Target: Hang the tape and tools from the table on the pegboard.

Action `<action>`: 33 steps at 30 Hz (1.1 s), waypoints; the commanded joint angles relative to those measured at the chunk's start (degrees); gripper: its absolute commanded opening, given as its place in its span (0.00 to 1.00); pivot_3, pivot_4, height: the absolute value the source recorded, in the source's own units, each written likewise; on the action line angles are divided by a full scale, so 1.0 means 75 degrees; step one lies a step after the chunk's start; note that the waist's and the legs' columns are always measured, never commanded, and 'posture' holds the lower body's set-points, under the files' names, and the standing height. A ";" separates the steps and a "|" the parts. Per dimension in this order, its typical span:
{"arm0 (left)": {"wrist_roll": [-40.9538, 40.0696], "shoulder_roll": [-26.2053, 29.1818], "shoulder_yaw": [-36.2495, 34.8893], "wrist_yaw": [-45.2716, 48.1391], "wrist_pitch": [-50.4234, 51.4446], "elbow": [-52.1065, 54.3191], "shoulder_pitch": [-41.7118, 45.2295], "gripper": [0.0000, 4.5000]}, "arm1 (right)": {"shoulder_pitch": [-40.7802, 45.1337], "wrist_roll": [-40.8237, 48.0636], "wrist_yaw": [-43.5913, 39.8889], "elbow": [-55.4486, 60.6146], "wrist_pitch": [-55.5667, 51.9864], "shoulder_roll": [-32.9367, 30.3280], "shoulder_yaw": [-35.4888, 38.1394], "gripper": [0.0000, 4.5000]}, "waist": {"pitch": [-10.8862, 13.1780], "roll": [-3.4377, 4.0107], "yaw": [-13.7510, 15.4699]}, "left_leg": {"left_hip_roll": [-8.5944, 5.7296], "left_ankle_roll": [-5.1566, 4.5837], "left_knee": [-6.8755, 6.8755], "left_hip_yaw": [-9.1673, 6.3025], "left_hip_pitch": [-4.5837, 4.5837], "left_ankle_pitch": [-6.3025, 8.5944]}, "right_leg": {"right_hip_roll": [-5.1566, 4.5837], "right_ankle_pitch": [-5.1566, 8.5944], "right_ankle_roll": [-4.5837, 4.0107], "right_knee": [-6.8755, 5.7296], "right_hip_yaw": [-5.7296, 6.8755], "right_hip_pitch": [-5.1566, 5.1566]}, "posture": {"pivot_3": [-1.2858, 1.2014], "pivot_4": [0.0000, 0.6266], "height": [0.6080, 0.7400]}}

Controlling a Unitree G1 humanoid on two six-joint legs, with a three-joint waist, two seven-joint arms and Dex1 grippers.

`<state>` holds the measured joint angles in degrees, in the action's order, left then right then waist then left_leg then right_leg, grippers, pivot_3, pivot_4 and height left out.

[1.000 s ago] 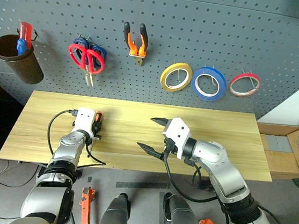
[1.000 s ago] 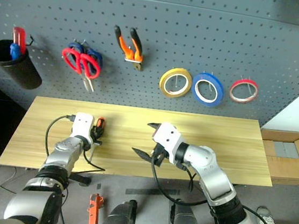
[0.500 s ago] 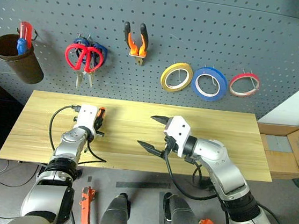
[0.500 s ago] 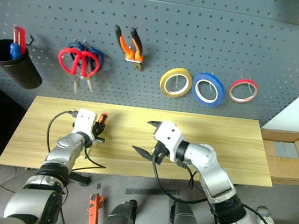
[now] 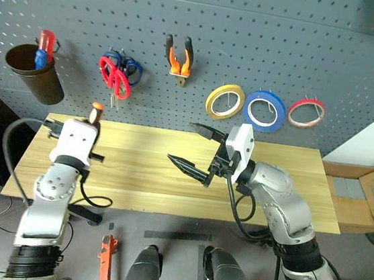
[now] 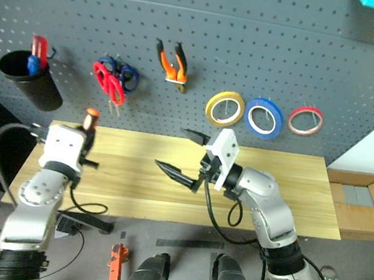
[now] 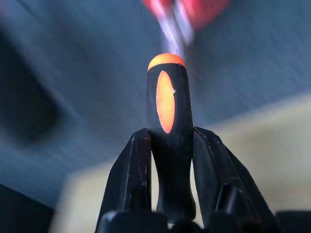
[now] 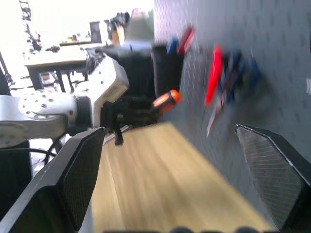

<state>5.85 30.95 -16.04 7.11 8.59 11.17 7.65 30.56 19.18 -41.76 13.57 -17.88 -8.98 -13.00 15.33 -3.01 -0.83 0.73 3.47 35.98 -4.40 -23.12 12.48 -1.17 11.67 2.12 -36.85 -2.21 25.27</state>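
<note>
The pegboard (image 5: 205,41) filled the back of the scene, a dark grey panel with rows of small holes and hooks. Below it ran the long worktop (image 5: 141,182) of pale yellowish planks, its top bare of tools.

On the board, at the robot's far left, hung a dark cup (image 5: 37,74) with a red and a blue handle poking out of it. To the right of it hung the scissors with red handles (image 5: 114,77), overlapping a pair with blue handles (image 5: 130,70) on the same spot. Further right the pliers (image 5: 179,57) hung with their orange-and-black handles up. Then came three rolls in a row: a yellow roll (image 5: 224,101), a blue roll (image 5: 265,111) and the thin red tape (image 5: 306,112), each on its own hook.

The right tool (image 5: 197,151) hovered over the middle of the worktop, pointing towards the robot's left, its two black fingers spread wide apart with nothing between them.

The left tool (image 5: 88,126) was raised above the left end of the worktop, in front of the board. It was clamped on the screwdriver (image 7: 169,124), gripping the lower part of the handle, so that the orange-capped end stood up between the fingers (image 7: 133,179) just below the scissors.
</note>
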 commanded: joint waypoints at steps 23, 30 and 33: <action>-0.0018 0.1684 0.0164 -0.0278 -0.4220 -0.9403 0.7504 0.19 | 0.2587 -0.1081 0.1182 -0.2543 0.1985 0.1778 -0.0071 1.00 | -0.0690 -0.0046 0.0278 | 0.0000 0.0004 -0.0009 0.0009 0.0036 -0.0005 | 0.0015 -0.0015 -0.0023 -0.0018 0.0011 -0.0024 | 0.56 0.16 1.00; -0.0143 0.1694 0.0259 -0.0089 -0.4790 -1.0456 0.7816 0.19 | 0.2031 -0.1120 0.1074 -0.1844 0.1366 0.1668 -0.0414 1.00 | -0.0666 -0.0036 0.0240 | 0.0001 0.0002 -0.0005 0.0006 0.0023 -0.0004 | 0.0015 -0.0015 -0.0023 -0.0023 0.0011 -0.0014 | 0.56 0.24 1.00; -0.0191 0.1699 0.0240 -0.0126 -0.4881 -1.0623 0.7937 0.19 | 0.1958 -0.1111 0.1044 -0.1729 0.1193 0.1632 -0.0433 1.00 | -0.0658 -0.0027 0.0237 | 0.0001 0.0002 -0.0002 0.0004 0.0025 -0.0004 | 0.0016 -0.0014 -0.0022 -0.0027 0.0011 -0.0015 | 0.55 0.27 1.00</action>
<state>5.30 42.47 -13.95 6.79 -25.93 -69.19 64.58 45.23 10.25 -33.75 -2.21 -8.63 3.23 -16.19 10.40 -3.21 0.95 0.74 3.48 35.97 -4.38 -22.93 12.45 -1.05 11.57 1.96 -37.06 -2.12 25.15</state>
